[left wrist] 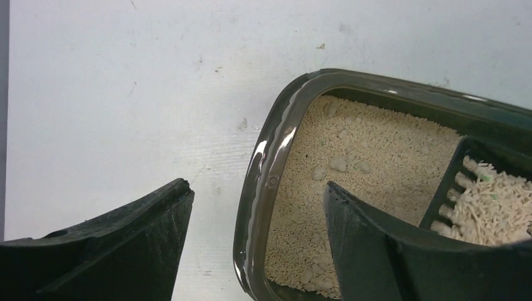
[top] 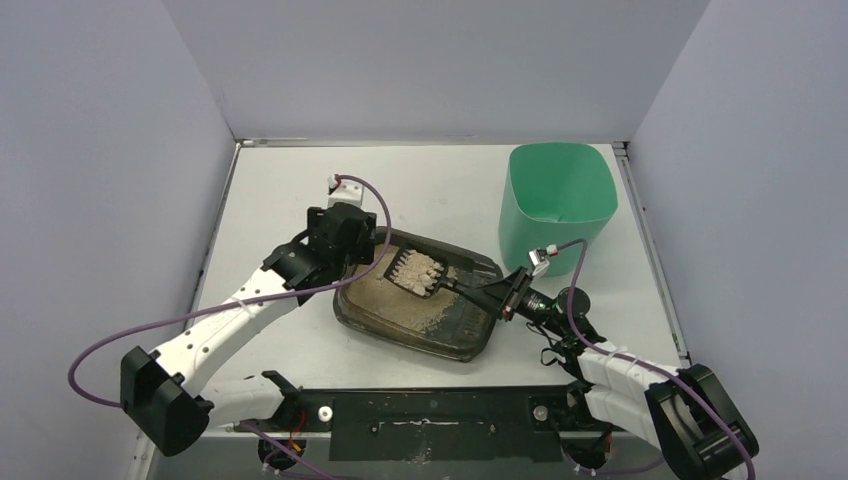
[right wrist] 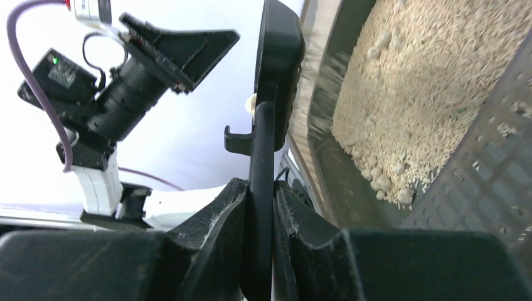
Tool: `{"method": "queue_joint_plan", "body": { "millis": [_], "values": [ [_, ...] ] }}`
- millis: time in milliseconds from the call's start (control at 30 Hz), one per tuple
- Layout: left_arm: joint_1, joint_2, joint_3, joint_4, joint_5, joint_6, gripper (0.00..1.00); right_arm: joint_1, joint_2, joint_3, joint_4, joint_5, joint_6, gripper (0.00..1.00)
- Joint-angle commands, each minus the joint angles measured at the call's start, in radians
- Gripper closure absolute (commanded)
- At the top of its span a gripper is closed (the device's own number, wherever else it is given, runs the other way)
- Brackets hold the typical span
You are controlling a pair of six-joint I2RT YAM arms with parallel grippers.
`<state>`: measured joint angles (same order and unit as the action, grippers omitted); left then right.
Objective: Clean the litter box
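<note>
While both arms reach toward the middle of the white table (top: pixel 280 190), only one of them grips anything. Centred there, set at an angle, is the litter box (top: pixel 470 322), a shallow dark tray with a wide glossy rim. Beige litter granules (left wrist: pixel 376 144) are heaped toward its left end, and the ribbed floor at its right end shows bare. The left gripper (left wrist: pixel 256 188) is spread wide across the tray's left far corner, with one finger outside over the table and the other inside above the litter. The rim lies between them, and neither finger touches it. The right gripper (right wrist: pixel 259 188) is clamped tight on the thin black handle of a slotted scoop (top: pixel 422 270). The scoop's head is held over the far side of the tray, loaded with pale clumps (left wrist: pixel 495 200) and granules. A mint-green plastic bin (top: pixel 558 210) stands upright at the far right of the table, apart from the tray.
</note>
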<state>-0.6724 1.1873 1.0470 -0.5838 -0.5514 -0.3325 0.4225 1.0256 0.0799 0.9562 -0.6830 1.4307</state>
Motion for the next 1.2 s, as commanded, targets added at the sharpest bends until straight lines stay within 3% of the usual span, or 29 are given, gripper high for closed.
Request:
{"method": "queue_joint_plan", "body": {
  "millis": [0, 100, 167, 233, 333, 433, 500, 633, 733, 833, 933, 1067, 1167],
  "values": [
    [0.005, -0.065, 0.052, 0.075, -0.041, 0.014, 0.23, -0.016, -0.048, 0.032, 0.055, 0.013, -0.009, 1.0],
    [0.006, -0.081, 0.049, 0.109, -0.048, 0.03, 0.17, -0.036, -0.063, 0.048, -0.023, -0.008, -0.029, 1.0],
    [0.006, -0.09, 0.041, 0.132, -0.058, 0.038, 0.13, -0.044, -0.086, 0.019, 0.027, 0.034, -0.005, 1.0],
    [0.007, -0.1, 0.027, 0.148, -0.067, 0.046, 0.09, 0.007, -0.063, 0.066, -0.026, -0.001, -0.051, 1.0],
    [0.007, -0.119, -0.021, 0.187, -0.076, 0.056, 0.03, -0.042, -0.088, 0.009, 0.021, 0.037, 0.015, 1.0],
    [0.008, -0.124, -0.044, 0.193, -0.073, 0.057, 0.03, 0.008, -0.069, 0.081, -0.046, -0.014, -0.05, 1.0],
    [0.009, -0.125, -0.057, 0.199, -0.071, 0.056, 0.03, -0.057, -0.098, 0.06, -0.084, -0.005, -0.028, 1.0],
    [0.009, -0.127, -0.065, 0.206, -0.057, 0.056, 0.03, 0.005, -0.066, 0.111, -0.079, -0.02, -0.069, 1.0],
    [0.013, -0.128, -0.07, 0.208, -0.05, 0.059, 0.03, -0.055, -0.095, 0.069, -0.064, 0.018, -0.02, 1.0],
    [0.014, -0.132, -0.078, 0.209, -0.054, 0.06, 0.03, -0.006, -0.066, 0.116, -0.089, -0.029, -0.07, 1.0],
    [0.015, -0.135, -0.082, 0.208, -0.052, 0.061, 0.03, -0.06, -0.107, 0.077, -0.065, 0.013, -0.028, 1.0],
    [0.016, -0.134, -0.085, 0.211, -0.05, 0.062, 0.03, -0.067, -0.111, 0.15, -0.215, -0.044, -0.113, 1.0],
    [0.017, -0.132, -0.082, 0.211, -0.047, 0.065, 0.03, -0.032, -0.115, 0.12, -0.118, -0.01, -0.064, 1.0]
  ]
}}
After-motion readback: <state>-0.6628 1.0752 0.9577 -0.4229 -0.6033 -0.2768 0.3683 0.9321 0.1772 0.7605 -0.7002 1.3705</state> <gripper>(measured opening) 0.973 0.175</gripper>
